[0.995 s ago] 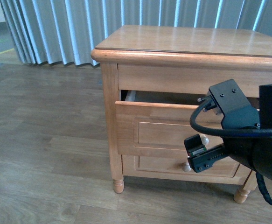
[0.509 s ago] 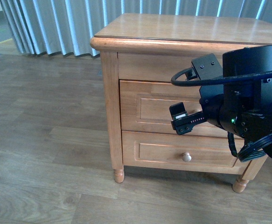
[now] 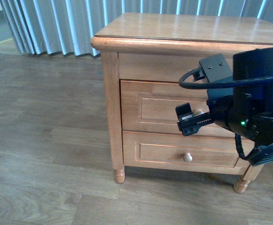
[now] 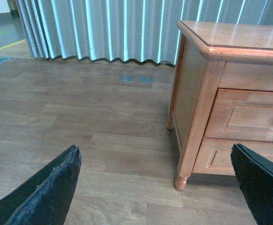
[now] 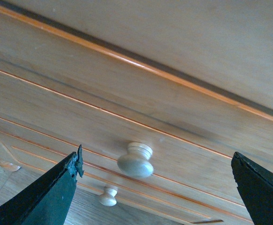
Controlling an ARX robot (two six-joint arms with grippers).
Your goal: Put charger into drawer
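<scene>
Both drawers were shut; the upper drawer (image 3: 173,108) sat mid-frame, its stiff round knob (image 5: 135,161) between the right gripper's (image 5: 155,187) parted fingers, the natural hold. No charger showed.

My right gripper (image 5: 152,187) stands with jaws spread wide, one dark fingertip (image 5: 52,197) at each side. Between them sits the drawer (image 5: 141,117) front, shut flush against the cabinet, its round pale knob (image 5: 135,160) close ahead and untouched. A second pale knob (image 5: 108,196) shows beyond, on the panel below.
</scene>
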